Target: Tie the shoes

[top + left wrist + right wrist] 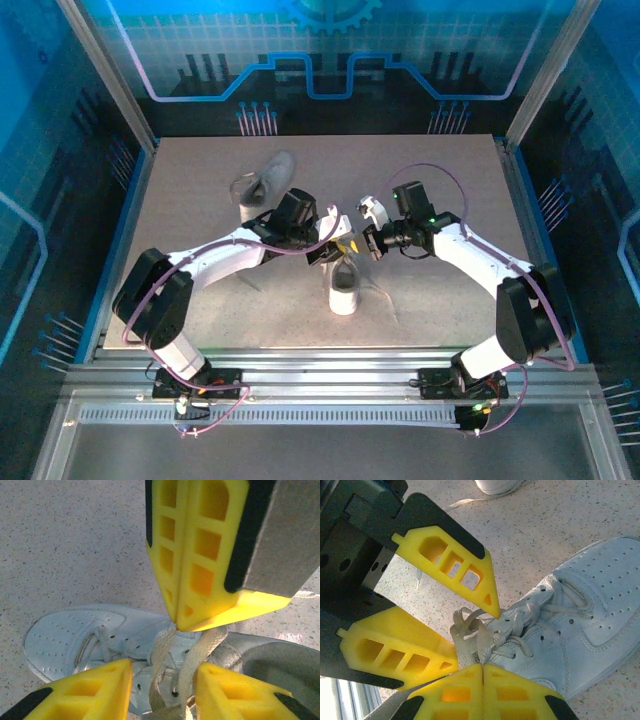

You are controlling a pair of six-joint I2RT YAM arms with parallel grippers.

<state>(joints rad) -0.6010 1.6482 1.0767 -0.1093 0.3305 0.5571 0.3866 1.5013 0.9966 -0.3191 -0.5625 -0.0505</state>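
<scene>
Near the middle of the speckled beige tabletop (200, 300), near shoe (343, 290) sits upright under both tools, toe away from the arm bases; white perforated toe box, white sole, flat pale laces (192, 652) loosely threaded. Right tool (483, 672) pinched fully together on two lace strands, which run up from the eyelets to its tips. Left tool (162, 672) jaws parted, straddling the same strands lower down, gripping nothing. Second shoe (268, 178) well apart toward far left, upright on its sole, looks greyer
</scene>
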